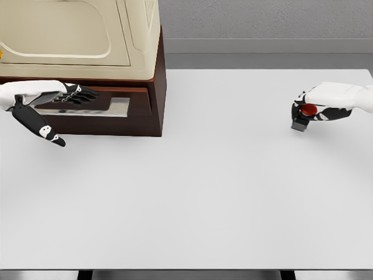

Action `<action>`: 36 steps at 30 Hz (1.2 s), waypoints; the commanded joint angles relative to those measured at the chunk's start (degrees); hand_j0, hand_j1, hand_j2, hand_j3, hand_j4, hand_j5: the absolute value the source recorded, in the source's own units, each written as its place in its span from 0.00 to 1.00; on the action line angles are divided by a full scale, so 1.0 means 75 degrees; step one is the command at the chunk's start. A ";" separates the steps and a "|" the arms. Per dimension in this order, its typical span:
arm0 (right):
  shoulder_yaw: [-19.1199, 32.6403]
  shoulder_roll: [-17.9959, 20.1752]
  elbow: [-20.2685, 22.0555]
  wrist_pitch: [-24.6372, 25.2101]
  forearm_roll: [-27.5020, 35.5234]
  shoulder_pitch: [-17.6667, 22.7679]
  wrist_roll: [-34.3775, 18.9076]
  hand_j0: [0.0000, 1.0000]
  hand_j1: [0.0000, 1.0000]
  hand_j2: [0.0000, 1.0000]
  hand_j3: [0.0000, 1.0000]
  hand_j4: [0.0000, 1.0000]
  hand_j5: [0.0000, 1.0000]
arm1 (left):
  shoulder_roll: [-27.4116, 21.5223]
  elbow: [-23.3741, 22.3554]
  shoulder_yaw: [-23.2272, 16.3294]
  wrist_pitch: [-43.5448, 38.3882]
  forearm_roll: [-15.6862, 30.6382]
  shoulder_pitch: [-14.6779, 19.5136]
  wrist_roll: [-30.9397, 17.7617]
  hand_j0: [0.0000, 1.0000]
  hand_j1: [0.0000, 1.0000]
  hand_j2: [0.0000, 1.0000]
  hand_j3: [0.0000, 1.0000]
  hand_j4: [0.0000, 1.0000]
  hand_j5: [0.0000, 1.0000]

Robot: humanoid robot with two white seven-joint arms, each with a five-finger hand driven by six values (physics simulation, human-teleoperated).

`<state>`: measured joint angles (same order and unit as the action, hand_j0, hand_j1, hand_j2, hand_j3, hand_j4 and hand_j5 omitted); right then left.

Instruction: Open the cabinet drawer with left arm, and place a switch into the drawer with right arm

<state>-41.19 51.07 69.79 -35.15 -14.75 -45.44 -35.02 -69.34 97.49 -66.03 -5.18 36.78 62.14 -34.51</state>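
A dark brown cabinet with a cream top stands at the table's back left. Its drawer front carries a silver handle. My left hand reaches in from the left, its black fingers lying over the handle while the thumb hangs down apart; a closed grip on the handle cannot be confirmed. At the right edge sits the switch, a small dark grey box with a red button. My right hand is curled around it from the right, fingers wrapping its top and sides.
The white table stretches wide between the cabinet and the switch. A grey wall runs along the back. The table's front edge shows at the bottom of the view.
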 commanded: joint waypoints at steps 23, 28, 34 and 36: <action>-0.0063 -0.0024 0.1839 0.0021 0.0056 -0.0328 0.0003 0.49 0.49 0.49 0.49 0.49 0.49 | -0.0142 0.0384 0.0027 0.0011 0.0217 -0.0281 -0.0066 1.00 1.00 1.00 1.00 1.00 1.00; -0.0239 -0.0094 0.2050 0.0021 0.0068 -0.0516 0.0003 0.49 0.49 0.49 0.49 0.49 0.49 | -0.0259 0.0419 0.0015 0.0011 0.0217 -0.0293 -0.0066 1.00 1.00 1.00 1.00 1.00 1.00; -0.0520 -0.0282 0.2214 0.0021 0.0079 -0.0832 0.0003 0.49 0.49 0.49 0.49 0.49 0.49 | -0.0365 0.0466 0.0027 0.0034 0.0287 -0.0387 -0.0066 1.00 1.00 1.00 1.00 1.00 1.00; -0.0555 -0.0364 0.2214 0.0021 0.0079 -0.0902 0.0003 0.49 0.49 0.49 0.49 0.49 0.49 | -0.0423 0.0466 0.0015 0.0046 0.0357 -0.0410 -0.0066 1.00 1.00 1.00 1.00 1.00 1.00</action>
<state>-44.73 48.89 86.23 -35.15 -14.41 -52.47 -35.02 -72.01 101.16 -65.28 -4.72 41.41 58.89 -34.71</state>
